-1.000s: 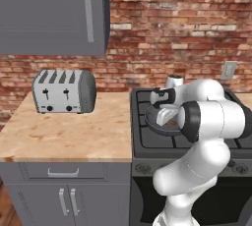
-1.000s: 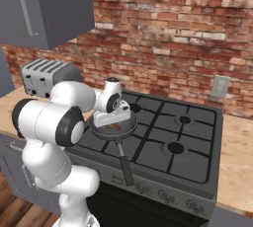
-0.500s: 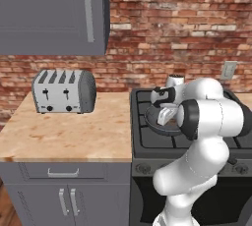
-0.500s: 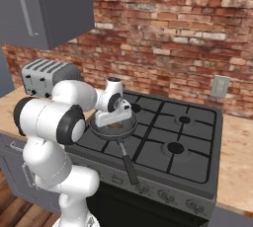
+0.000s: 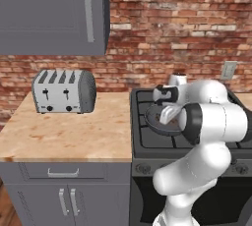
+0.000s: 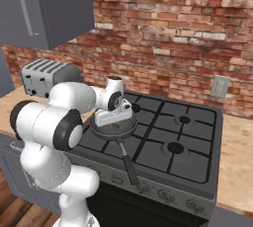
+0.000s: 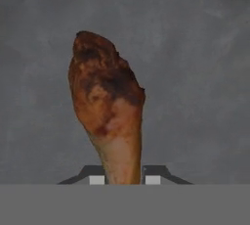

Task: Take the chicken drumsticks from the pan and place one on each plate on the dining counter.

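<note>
The gripper [image 7: 125,180] is closed on the thin bone end of one drumstick [image 7: 107,111], which lies on the floor of the pan [image 6: 114,128] at the stove's [image 6: 197,164] front left burner; lifting looks not yet begun, so carrying and both placings remain. The second drumstick, the plates and the dining counter are out of sight; the hand partly hides the pan's contents from both base cameras.

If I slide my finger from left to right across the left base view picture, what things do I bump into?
Toaster → bare wooden worktop → stove → pan → the robot's big white arm → wall socket.
</note>
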